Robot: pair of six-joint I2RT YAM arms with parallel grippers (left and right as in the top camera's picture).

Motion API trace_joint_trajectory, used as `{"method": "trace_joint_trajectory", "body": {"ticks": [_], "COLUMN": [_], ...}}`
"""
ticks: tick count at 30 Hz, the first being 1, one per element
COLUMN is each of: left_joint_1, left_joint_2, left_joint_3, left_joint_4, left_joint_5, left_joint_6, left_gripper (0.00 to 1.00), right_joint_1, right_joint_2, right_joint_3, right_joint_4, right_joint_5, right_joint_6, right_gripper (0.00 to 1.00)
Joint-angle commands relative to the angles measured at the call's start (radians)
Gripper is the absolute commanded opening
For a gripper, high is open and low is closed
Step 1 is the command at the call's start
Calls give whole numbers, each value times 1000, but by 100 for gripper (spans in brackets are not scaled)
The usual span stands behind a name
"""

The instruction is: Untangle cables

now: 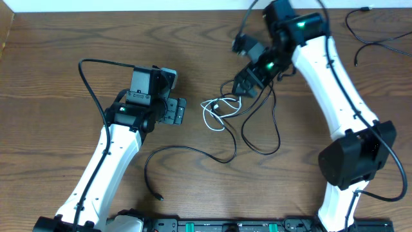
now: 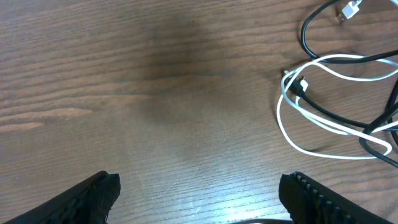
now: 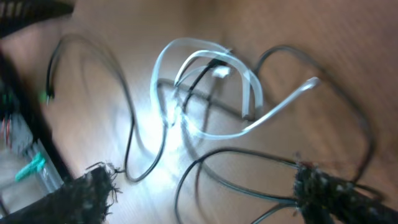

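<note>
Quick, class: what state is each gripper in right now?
Left gripper: open, holding nothing.
Right gripper: open above the cables, gripping nothing.

Cables (image 1: 222, 106) right of left end effector (image 1: 179, 111)

The white cable (image 2: 278, 109) is lying in loose, overlapping loops at the heart of the tangle, with a small black plug poking in among them. The black cables (image 1: 261, 153) are crossing over it and sweeping out in wide loops beside it. One long black cable (image 1: 180, 147) is trailing away, curling round to a free plug end (image 1: 158, 196). Another black cable (image 1: 386, 42) is lying well apart, up at the overhead view's right edge
</note>
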Motion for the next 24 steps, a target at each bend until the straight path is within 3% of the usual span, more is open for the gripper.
{"method": "trace_joint_trajectory", "body": {"ticks": [1, 8, 17, 18, 20, 24], "left_joint_1": [4, 4, 4, 4, 4, 4], "left_joint_2": [4, 4, 4, 4, 4, 4], "left_joint_3": [9, 9, 9, 9, 9, 9], "left_joint_4": [0, 0, 0, 0, 0, 0], "left_joint_5": [-13, -13, -13, -13, -13, -13], "left_joint_6": [-5, -5, -5, -5, -5, -5], "left_gripper": [87, 87, 87, 87, 87, 87], "right_joint_1": [63, 131, 163, 165, 166, 167], "right_joint_2": [7, 9, 9, 9, 9, 9], "right_joint_3": [-5, -62, -294, -320, -346, -362], "right_joint_4": [-49, -19, 253, 285, 312, 316], "right_joint_5": [38, 37, -19, -27, -26, -42], "right_joint_6": [-128, -156, -156, -156, -156, -156], "right_gripper": [88, 87, 82, 79, 62, 52]}}
